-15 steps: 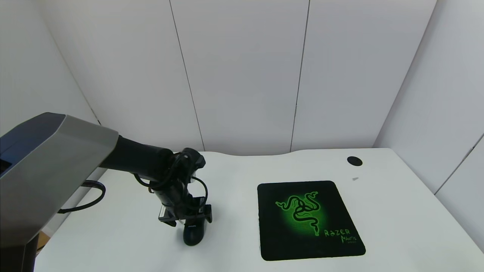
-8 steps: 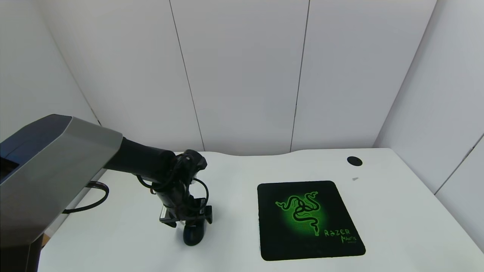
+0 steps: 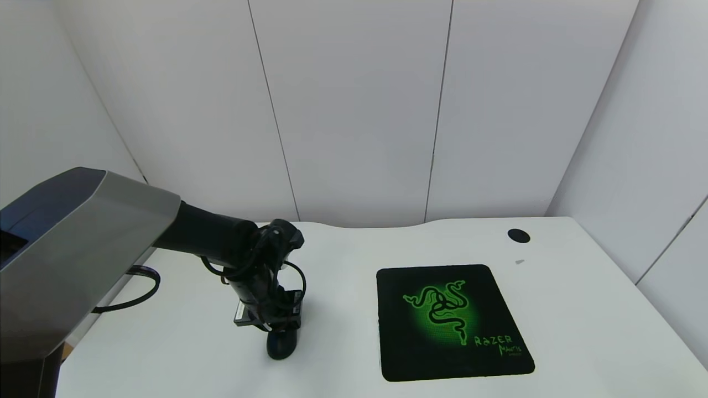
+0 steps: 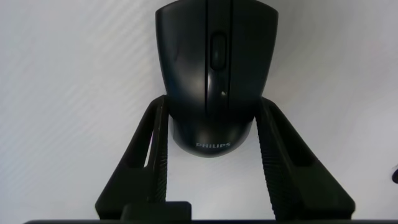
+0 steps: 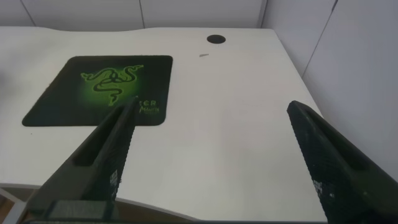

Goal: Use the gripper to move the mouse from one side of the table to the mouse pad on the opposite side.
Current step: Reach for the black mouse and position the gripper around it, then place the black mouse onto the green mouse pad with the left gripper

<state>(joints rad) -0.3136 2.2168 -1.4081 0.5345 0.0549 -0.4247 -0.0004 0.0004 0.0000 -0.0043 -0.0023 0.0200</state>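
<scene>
- On the table's (image 3: 343, 354) left side, the mouse (image 3: 281, 342) lies between the left gripper's (image 3: 276, 326) fingers (image 4: 273, 162).
- Both fingers press its narrow rear flanks, closed on it.
- Well to its right sits the mouse pad (image 3: 451, 320).
- Parked near the table's front-right edge, the right gripper (image 5: 217, 168) is spread wide, holding nothing.

Plain white panelled walls (image 3: 354, 110) enclose the corner.

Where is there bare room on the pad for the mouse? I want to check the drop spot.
The whole mouse pad lies bare. So does the table strip between it and the mouse. It is crowded only at the left gripper, whose fingers flank the mouse.
</scene>
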